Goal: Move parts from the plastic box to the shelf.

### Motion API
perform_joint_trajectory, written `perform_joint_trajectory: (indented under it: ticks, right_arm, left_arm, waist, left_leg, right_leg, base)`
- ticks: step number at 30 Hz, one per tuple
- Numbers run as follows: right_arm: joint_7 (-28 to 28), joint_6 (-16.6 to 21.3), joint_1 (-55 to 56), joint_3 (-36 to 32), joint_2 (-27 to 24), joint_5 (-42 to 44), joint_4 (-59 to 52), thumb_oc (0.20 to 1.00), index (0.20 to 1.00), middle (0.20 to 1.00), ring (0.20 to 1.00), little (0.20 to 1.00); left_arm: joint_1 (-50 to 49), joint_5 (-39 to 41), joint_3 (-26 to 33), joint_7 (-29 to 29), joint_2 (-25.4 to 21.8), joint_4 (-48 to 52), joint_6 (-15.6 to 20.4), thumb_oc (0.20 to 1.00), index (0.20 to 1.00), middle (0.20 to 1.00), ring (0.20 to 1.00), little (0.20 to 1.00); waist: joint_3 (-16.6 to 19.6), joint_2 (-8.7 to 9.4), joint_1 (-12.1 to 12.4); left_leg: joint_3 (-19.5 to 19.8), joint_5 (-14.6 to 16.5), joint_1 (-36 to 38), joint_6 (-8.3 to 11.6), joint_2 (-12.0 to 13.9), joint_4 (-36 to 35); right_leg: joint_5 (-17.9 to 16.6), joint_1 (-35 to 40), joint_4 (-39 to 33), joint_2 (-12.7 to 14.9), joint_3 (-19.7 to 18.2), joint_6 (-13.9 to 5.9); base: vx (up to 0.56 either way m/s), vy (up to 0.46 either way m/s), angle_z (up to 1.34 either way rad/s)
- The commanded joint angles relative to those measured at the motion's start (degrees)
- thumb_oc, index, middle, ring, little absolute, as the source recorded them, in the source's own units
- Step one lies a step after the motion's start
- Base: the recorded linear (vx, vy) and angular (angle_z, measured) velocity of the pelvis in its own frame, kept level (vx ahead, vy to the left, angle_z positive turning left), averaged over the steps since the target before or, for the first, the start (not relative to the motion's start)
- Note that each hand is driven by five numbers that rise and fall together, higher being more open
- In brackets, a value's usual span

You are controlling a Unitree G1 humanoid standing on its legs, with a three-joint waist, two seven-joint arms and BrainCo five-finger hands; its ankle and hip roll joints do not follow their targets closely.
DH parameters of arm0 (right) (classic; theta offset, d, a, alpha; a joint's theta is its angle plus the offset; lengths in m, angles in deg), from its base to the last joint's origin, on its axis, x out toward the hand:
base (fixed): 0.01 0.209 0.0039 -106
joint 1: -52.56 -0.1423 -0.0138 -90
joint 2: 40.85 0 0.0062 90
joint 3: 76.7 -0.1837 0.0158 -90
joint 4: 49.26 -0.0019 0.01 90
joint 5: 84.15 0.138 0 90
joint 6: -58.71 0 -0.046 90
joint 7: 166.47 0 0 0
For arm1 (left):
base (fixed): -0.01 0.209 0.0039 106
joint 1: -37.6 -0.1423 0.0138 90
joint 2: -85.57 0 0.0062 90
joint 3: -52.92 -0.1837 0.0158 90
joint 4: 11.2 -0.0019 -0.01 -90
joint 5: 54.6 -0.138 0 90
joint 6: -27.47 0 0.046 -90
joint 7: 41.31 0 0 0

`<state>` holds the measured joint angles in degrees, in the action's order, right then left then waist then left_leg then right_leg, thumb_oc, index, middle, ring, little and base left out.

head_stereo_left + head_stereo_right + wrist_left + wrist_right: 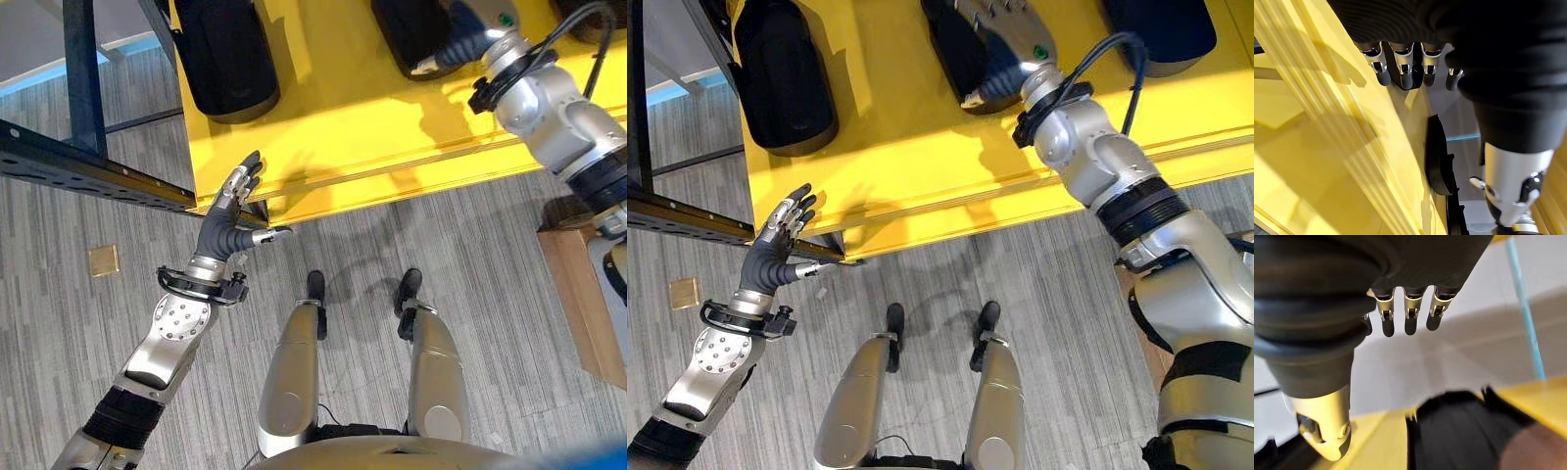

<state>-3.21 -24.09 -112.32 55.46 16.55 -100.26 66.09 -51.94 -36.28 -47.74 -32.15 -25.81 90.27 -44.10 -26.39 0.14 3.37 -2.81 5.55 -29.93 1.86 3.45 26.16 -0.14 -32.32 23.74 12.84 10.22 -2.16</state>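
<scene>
A yellow metal shelf (392,127) holds large black rounded parts: one at its left (225,54), one in the middle (955,49), one at the far right (1161,29). My right hand (1004,34) hovers over the middle part with straight fingers (1408,316) and holds nothing; that part (1459,431) lies just below them. My left hand (227,227) is open beside the shelf's near left corner, its fingers (1403,73) pointing in over the yellow surface (1312,147). It holds nothing.
A dark blue metal shelf frame (88,166) runs along the left, meeting the yellow shelf's corner. A brown cardboard box (578,294) stands at the right on the grey floor. A small brass plate (104,260) is set in the floor at the left.
</scene>
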Motion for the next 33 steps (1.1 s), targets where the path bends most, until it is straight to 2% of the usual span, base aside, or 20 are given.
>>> perform_joint_trajectory:
  ticks: [1,5,7,8,9,11,14,16,17,19,22,23,24,26,29,33]
  right_arm:
    - [-3.5,3.0,2.5,-3.9,-1.6,3.9,-5.1,1.0,1.0,1.0,1.0,1.0]
    - [-3.3,4.0,10.4,-10.3,-3.3,4.7,-13.0,1.0,1.0,1.0,1.0,1.0]
    - [-2.6,6.4,23.5,-19.4,-3.1,6.9,-22.6,1.0,1.0,1.0,1.0,1.0]
    - [-1.5,7.7,31.7,-24.5,-2.2,8.7,-27.8,1.0,1.0,1.0,1.0,1.0]
    - [-0.9,8.6,35.5,-26.4,-0.9,10.4,-29.4,1.0,1.0,1.0,1.0,1.0]
    - [0.3,8.9,39.4,-28.6,-0.2,11.8,-31.6,1.0,1.0,1.0,1.0,1.0]
    - [3.9,10.7,52.9,-33.3,5.5,16.7,-37.7,1.0,1.0,1.0,1.0,1.0]
    - [4.6,10.8,54.9,-33.8,6.6,17.0,-38.7,1.0,1.0,1.0,1.0,1.0]
    - [6.5,11.3,60.0,-34.2,9.6,18.5,-40.5,1.0,1.0,1.0,1.0,1.0]
    - [7.7,11.7,63.8,-35.2,11.7,21.5,-41.2,1.0,1.0,1.0,1.0,1.0]
    - [10.5,10.8,71.3,-36.9,13.8,22.5,-41.8,1.0,1.0,1.0,1.0,1.0]
    - [10.5,10.8,71.3,-36.9,13.8,22.5,-41.8,1.0,1.0,1.0,1.0,1.0]
    - [13.0,10.6,74.6,-35.7,15.3,24.8,-40.1,1.0,1.0,1.0,1.0,1.0]
    - [15.3,9.8,76.8,-33.8,16.9,27.0,-38.5,1.0,1.0,1.0,1.0,1.0]
    - [16.5,9.0,77.9,-31.0,19.2,27.6,-33.9,1.0,1.0,1.0,1.0,1.0]
    - [17.1,8.8,79.0,-30.3,20.1,28.1,-32.3,1.0,1.0,1.0,1.0,1.0]
  left_arm:
    - [-3.1,-1.6,2.0,1.1,-0.9,5.4,3.7,1.0,1.0,1.0,1.0,1.0]
    - [-3.2,-2.0,2.0,1.1,-0.8,5.7,3.6,1.0,1.0,1.0,1.0,1.0]
    - [-3.3,-1.7,2.1,0.9,0.1,6.3,3.7,1.0,1.0,1.0,1.0,1.0]
    - [-3.7,-1.5,2.0,0.6,0.2,6.8,3.4,1.0,1.0,1.0,1.0,1.0]
    - [-3.9,-1.4,2.2,0.6,0.6,6.8,3.4,1.0,1.0,1.0,1.0,1.0]
    - [-4.0,-1.1,1.9,0.3,0.4,6.8,3.4,1.0,1.0,1.0,1.0,1.0]
    - [-5.1,2.4,1.4,-2.0,2.0,6.2,2.9,1.0,1.0,1.0,1.0,1.0]
    - [-5.5,2.9,1.3,-2.4,2.1,6.4,2.8,1.0,1.0,1.0,1.0,1.0]
    - [-6.7,3.0,1.6,-3.7,2.2,6.6,2.8,1.0,1.0,1.0,1.0,1.0]
    - [-7.8,4.2,2.0,-4.6,2.7,6.0,2.7,1.0,1.0,1.0,1.0,1.0]
    - [-11.1,9.0,3.2,-8.3,4.9,3.7,1.2,1.0,1.0,1.0,1.0,1.0]
    - [-11.1,9.0,3.2,-8.3,4.9,3.7,1.2,1.0,1.0,1.0,1.0,1.0]
    - [-13.8,10.4,4.1,-9.9,6.1,1.4,0.6,1.0,1.0,1.0,1.0,1.0]
    - [-15.6,12.7,4.5,-11.8,7.9,-0.6,-0.5,1.0,1.0,1.0,1.0,1.0]
    - [-16.7,13.4,4.8,-13.0,10.6,-3.2,-0.8,1.0,1.0,1.0,1.0,1.0]
    - [-17.4,14.3,4.6,-13.6,12.4,-4.6,-0.8,1.0,1.0,1.0,1.0,1.0]
  waist:
    - [2.3,1.09,-0.2]
    - [2.8,1.5,-0.7]
    - [3.4,2.07,-1.8]
    - [3.9,2.46,-2.0]
    - [4.0,2.62,-2.3]
    - [4.1,2.85,-2.2]
    - [3.9,3.61,-2.9]
    - [4.0,3.75,-2.8]
    - [5.4,4.03,-3.0]
    - [6.6,4.29,-3.4]
    - [11.3,4.33,-4.4]
    - [11.3,4.33,-4.4]
    - [14.4,4.43,-4.9]
    - [17.3,4.39,-5.2]
    - [21.6,3.55,-5.8]
    - [23.6,2.81,-6.2]
  left_leg:
    - [-1.1,-0.1,1.0,-1.95,-1.6,-1.5]
    - [-0.9,0.2,1.5,-1.99,-1.5,-1.4]
    - [-0.5,1.0,2.4,-2.1,-1.4,-0.4]
    - [-0.1,1.4,2.7,-2.16,-1.4,0.6]
    - [0.1,2.3,3.3,-2.16,-1.2,1.8]
    - [0.3,2.9,3.9,-2.14,-1.2,2.5]
    - [1.2,5.6,8.6,-2.19,-0.9,5.5]
    - [1.3,5.6,9.8,-2.34,-0.6,5.2]
    - [1.2,6.8,13.2,-2.55,-0.3,5.3]
    - [1.1,7.5,15.6,-2.69,-0.3,5.0]
    - [1.3,8.6,19.9,-2.64,-0.5,4.0]
    - [1.3,8.6,19.9,-2.64,-0.5,4.0]
    - [1.2,8.6,22.8,-2.49,-0.4,2.0]
    - [0.9,7.9,24.7,-2.41,0.0,-0.5]
    - [0.5,5.2,27.4,-2.47,0.3,-6.9]
    - [0.1,2.9,29.5,-2.43,0.3,-11.9]
  right_leg:
    - [4.2,1.9,2.9,-2.3,-2.4,-1.87]
    - [4.6,2.5,3.2,-2.4,-2.3,-1.88]
    - [5.5,3.6,4.2,-2.3,-2.0,-1.95]
    - [6.1,4.3,5.2,-2.2,-1.9,-1.81]
    - [7.2,5.0,6.4,-2.1,-1.9,-1.8]
    - [7.9,5.8,7.2,-2.0,-1.8,-1.73]
    - [10.5,10.6,10.3,-1.7,-1.0,-1.06]
    - [10.4,11.6,10.0,-1.9,-0.9,-1.02]
    - [11.5,15.1,9.7,-2.4,-0.7,-1.04]
    - [12.2,17.4,9.5,-2.6,-0.5,-1.09]
    - [13.7,21.9,9.0,-2.8,0.2,-1.07]
    - [13.7,21.9,9.0,-2.8,0.2,-1.07]
    - [13.9,24.6,7.4,-3.1,0.8,-1.24]
    - [13.7,26.5,5.1,-3.5,1.1,-1.23]
    - [11.9,28.7,-1.2,-4.6,0.6,-1.68]
    - [9.9,30.1,-5.6,-5.6,-0.3,-1.86]
  base:
    - [0.0,0.0,0.0]
    - [0.01,-0.006,-0.02]
    - [0.01,-0.017,-0.02]
    - [0.05,-0.045,-0.06]
    - [0.03,-0.036,-0.02]
    - [0.02,-0.012,0.0]
    - [0.07,-0.033,0.01]
    - [0.05,-0.019,0.03]
    - [0.08,-0.019,-0.15]
    - [0.1,-0.009,-0.15]
    - [0.1,-0.001,-0.01]
    - [0.14,-0.037,0.04]
    - [0.14,-0.048,0.06]
    - [0.14,-0.047,0.06]
    - [0.07,-0.007,0.03]
    - [0.03,0.004,-0.05]
